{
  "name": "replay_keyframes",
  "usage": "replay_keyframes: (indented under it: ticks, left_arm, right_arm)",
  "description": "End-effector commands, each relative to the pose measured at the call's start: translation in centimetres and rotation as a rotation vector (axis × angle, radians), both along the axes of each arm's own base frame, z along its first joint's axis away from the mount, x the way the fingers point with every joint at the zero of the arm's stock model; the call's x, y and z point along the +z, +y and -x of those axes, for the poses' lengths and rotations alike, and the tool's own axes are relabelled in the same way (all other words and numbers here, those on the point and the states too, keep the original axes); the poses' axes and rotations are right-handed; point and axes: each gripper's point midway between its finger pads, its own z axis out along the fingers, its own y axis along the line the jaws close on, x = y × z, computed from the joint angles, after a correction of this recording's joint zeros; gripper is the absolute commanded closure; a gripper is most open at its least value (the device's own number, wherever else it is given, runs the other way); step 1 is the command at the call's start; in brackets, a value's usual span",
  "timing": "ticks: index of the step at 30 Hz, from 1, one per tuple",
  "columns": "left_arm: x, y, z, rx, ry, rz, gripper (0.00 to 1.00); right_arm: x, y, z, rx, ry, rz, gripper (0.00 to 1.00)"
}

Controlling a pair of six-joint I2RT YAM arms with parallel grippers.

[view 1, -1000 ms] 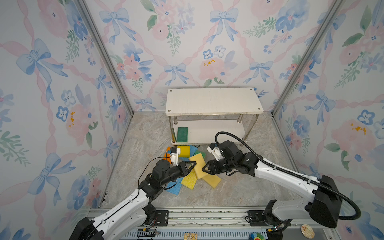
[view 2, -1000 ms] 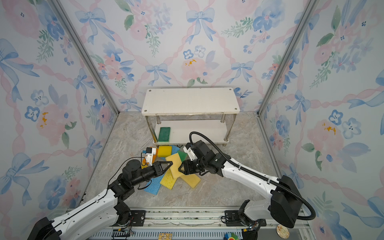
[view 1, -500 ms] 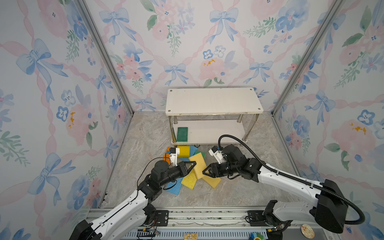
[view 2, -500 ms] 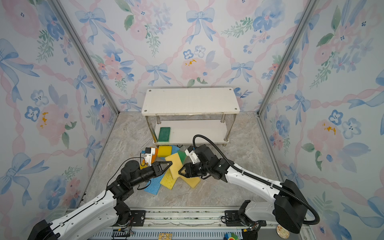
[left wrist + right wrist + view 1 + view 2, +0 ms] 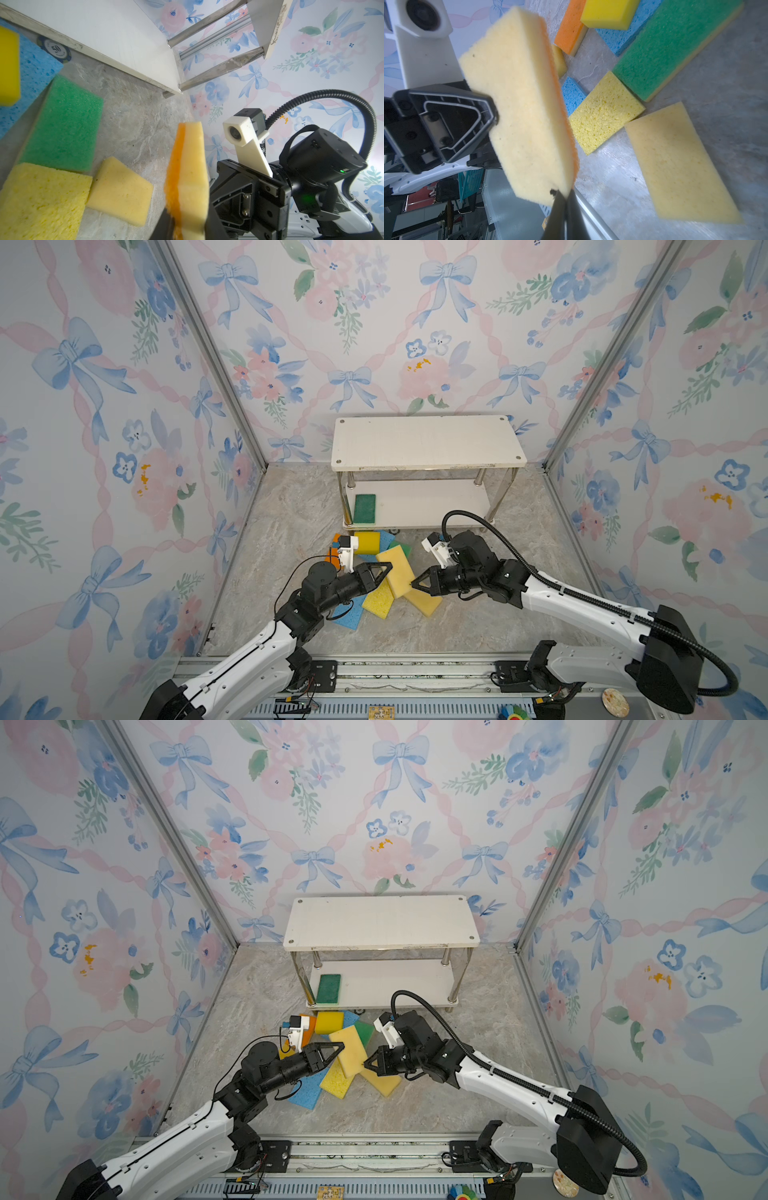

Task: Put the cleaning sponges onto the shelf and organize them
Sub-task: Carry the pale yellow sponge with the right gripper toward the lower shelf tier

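Pale yellow sponge [image 5: 397,572], orange scrub face on 1 side, is what your right gripper [image 5: 413,585] is clamped on: in the right wrist view its 2 fingertips [image 5: 556,207] pinch 1 corner, the jaws almost together. Your left gripper [image 5: 388,566] meets the opposite long edge of that sponge. Its black finger presses into the foam, but you cannot tell whether it is gripping or has let go. The sponge is held roughly flat between your 2 grippers, clear of the marbled floor [image 5: 291,510]. Just beneath it lie a yellow cellulose sponge [image 5: 379,600] and a pale tan sponge [image 5: 424,600] side by side, with a blue sponge [image 5: 348,612] under your left arm. Toward the shelf [image 5: 424,441] you have a light green sponge [image 5: 402,549], a bright yellow sponge [image 5: 368,542] lying over a second blue sponge [image 5: 386,539], and an orange sponge [image 5: 333,556]. On the shelf's lower board, at its left end, 1 dark green sponge [image 5: 364,508] lies flat.
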Motion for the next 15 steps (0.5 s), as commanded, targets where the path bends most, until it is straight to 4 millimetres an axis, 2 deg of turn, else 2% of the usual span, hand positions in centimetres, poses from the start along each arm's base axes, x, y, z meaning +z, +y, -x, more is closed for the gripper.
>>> replay_keyframes:
  ticks: [1, 4, 6, 10, 15]
  left_arm:
    - [0.4, 0.7, -0.3, 0.014, -0.032, -0.055, 0.54]
    - [0.9, 2.5, -0.9, 0.069, -0.057, -0.171, 0.30]
    - [1.5, 4.3, -1.4, 0.119, -0.071, -0.228, 0.21]
    - [2.7, 7.8, -2.2, 0.216, -0.094, -0.313, 0.10]
    - [2.8, 9.5, -2.5, 0.246, -0.108, -0.409, 0.03]
  right_arm:
    - [0.7, -0.5, -0.7, -0.058, -0.017, -0.009, 0.96]
    - [1.0, -1.4, -1.7, -0.126, -0.017, 0.021, 0.96]
    - [1.0, -2.1, -2.9, -0.191, -0.010, 0.029, 0.96]
    - [0.5, -2.9, -6.0, -0.310, -0.002, 0.055, 0.96]
    - [0.4, -1.7, -10.1, -0.350, -0.012, 0.072, 0.95]
